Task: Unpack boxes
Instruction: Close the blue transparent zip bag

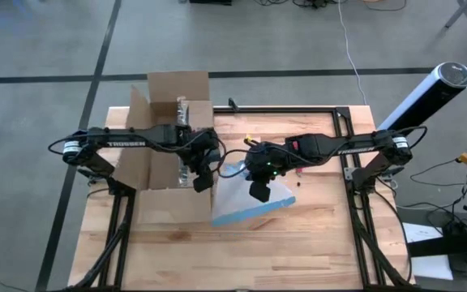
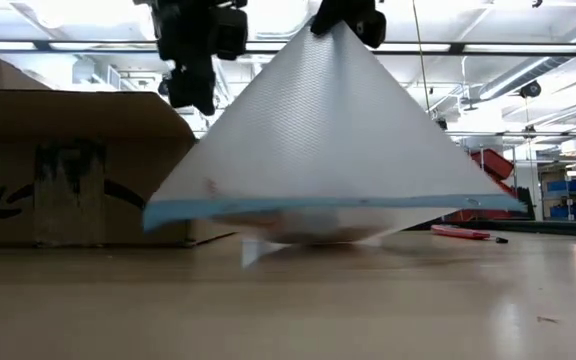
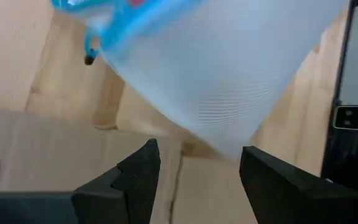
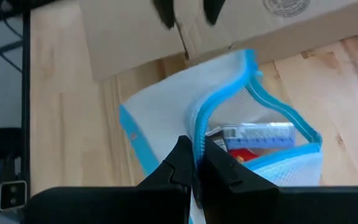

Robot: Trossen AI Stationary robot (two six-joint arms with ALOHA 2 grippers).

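Observation:
The brown cardboard box (image 1: 162,166) stands open on the table's left half, flaps up; in the low view the box (image 2: 68,170) shows a black printed mark. My left gripper (image 1: 203,180) hangs open just off the box's right side, its fingers (image 3: 143,177) facing the pouch without touching it. A clear plastic pouch with a blue edge (image 1: 250,204) hangs in a wide cone (image 2: 328,150) from my right gripper (image 1: 258,192), which is shut on it. Red and white items (image 4: 253,140) lie inside the pouch. My right gripper pinches the pouch between its two fingers at a top corner beside the blue edge (image 4: 197,134). The fingers come from above, pointing down. The pouch hangs below them, spread wide, and its sagging lower end (image 2: 313,236) is at the table top.
A small red tool (image 2: 463,233) lies on the table to the right of the pouch. A black frame (image 1: 343,122) runs along the table's far and right sides. Bare wooden table (image 1: 250,259) stretches toward the near edge.

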